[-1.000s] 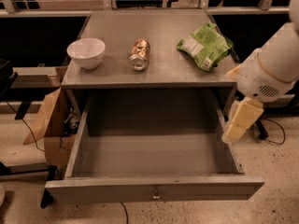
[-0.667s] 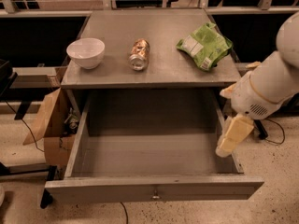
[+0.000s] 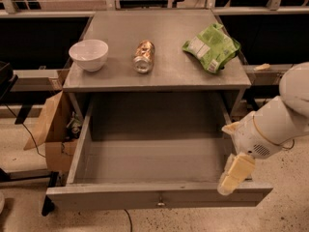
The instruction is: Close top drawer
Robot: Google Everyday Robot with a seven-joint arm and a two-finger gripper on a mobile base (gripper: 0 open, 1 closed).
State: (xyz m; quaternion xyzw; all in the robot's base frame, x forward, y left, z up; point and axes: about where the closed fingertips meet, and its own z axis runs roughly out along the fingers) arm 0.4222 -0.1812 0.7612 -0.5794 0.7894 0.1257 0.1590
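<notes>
Versus a second ago: gripper lower, nearer the camera and a touch left. Then beside the right table leg, about halfway along the drawer's side; now down at the right front corner. Hangs tip-down from the white arm, which enters from the right edge. Spread or closed: cannot tell from this angle.

Top drawer: no shift. Still pulled fully out from under the table. Front panel along the bottom of the view, small knob at its centre.

Relative to gripper: drawer's right side wall and the right end of the front panel just behind and below the tip in this view. Tip overlapping the panel's top edge; contact or gap not readable. Knob well left of the tip.

On the table, unmoved: white bowl left, can lying on its side in the middle, green bag right. Cardboard box on the floor left of the drawer.
</notes>
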